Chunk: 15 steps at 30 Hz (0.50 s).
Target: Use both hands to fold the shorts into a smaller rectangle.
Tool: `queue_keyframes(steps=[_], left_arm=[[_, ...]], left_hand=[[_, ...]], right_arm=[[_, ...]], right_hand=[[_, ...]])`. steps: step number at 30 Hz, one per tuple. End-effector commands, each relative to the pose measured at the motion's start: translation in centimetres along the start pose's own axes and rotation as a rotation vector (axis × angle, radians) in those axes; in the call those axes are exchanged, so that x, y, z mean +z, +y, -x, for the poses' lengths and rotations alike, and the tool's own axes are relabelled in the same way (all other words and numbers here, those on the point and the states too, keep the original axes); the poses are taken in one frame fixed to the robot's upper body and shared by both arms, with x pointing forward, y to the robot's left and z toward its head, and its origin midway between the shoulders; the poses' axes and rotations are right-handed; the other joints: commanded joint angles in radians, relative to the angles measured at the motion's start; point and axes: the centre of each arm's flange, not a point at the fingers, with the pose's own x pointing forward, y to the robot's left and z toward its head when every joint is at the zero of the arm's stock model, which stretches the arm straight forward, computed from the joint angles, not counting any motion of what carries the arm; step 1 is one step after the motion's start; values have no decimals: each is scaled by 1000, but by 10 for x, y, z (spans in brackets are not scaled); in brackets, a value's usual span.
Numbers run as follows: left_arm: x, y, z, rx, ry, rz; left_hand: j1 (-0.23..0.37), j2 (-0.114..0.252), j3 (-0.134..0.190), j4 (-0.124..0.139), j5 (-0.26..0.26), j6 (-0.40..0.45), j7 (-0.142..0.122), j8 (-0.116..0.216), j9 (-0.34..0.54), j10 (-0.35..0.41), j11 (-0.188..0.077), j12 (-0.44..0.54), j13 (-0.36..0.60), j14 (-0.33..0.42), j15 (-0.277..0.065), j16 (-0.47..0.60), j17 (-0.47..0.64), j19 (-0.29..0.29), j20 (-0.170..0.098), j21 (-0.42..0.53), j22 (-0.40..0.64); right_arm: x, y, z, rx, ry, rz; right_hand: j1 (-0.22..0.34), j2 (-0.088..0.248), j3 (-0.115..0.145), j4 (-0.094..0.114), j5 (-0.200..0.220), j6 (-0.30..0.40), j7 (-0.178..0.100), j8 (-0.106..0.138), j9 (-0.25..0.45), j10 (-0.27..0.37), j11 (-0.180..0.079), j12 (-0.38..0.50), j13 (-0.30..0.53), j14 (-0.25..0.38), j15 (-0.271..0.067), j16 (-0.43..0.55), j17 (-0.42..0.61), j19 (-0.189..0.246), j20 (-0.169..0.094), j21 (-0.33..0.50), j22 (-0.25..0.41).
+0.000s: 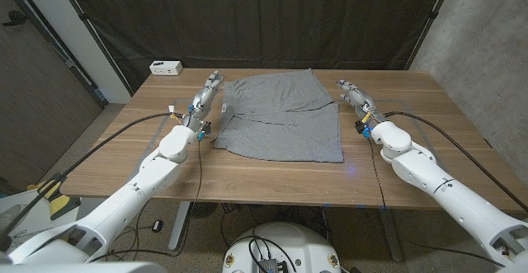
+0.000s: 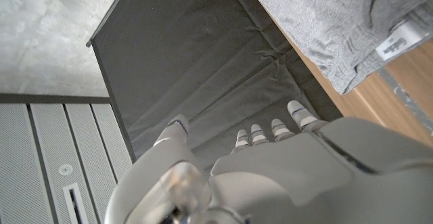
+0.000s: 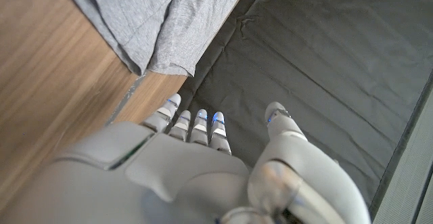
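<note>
- The grey shorts (image 1: 282,116) lie spread on the wooden worktop (image 1: 412,174), toward its far middle, with one part folded over on the far side.
- The left hand (image 1: 206,94) sits just beside the shorts' left edge, its fingers (image 2: 298,116) straight, lying side by side and holding nothing.
- The right hand (image 1: 355,96) sits near the shorts' right edge, fingers (image 3: 193,124) extended close together, empty.
- A small white box (image 1: 166,68) rests at the far left corner.
</note>
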Motion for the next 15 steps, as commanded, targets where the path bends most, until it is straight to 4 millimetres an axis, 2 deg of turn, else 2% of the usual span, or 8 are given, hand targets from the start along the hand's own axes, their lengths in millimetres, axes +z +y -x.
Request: queue_keyframes(steps=[1,5,15], left_arm=[[25,-1,14,-25,-51,-203],[32,-1,19,-31,-60,-261],[50,-2,36,-57,-80,-427]], left_hand=[[23,-3,1,-19,-13,-23,4,2,2,-63,17,6,2,-137,24,3,3,-118,36,-5,5],[28,-6,0,-26,-17,-3,9,4,2,-49,27,8,3,-126,27,4,4,-121,44,-9,6],[38,-11,-1,-39,-22,21,11,4,2,-44,28,4,3,-126,32,-1,5,-133,53,-17,8]], right_arm=[[16,1,12,8,14,211],[22,4,18,6,12,276],[37,10,34,19,15,419]], right_hand=[[23,-4,6,-13,-2,18,-7,5,4,11,-6,4,5,16,1,6,4,8,13,7,4],[36,-5,10,-23,-2,29,-14,8,4,21,-11,5,5,25,1,6,4,15,12,8,4],[52,-7,13,-37,-2,43,-19,10,4,32,-12,5,5,33,-6,5,4,22,13,8,4]])
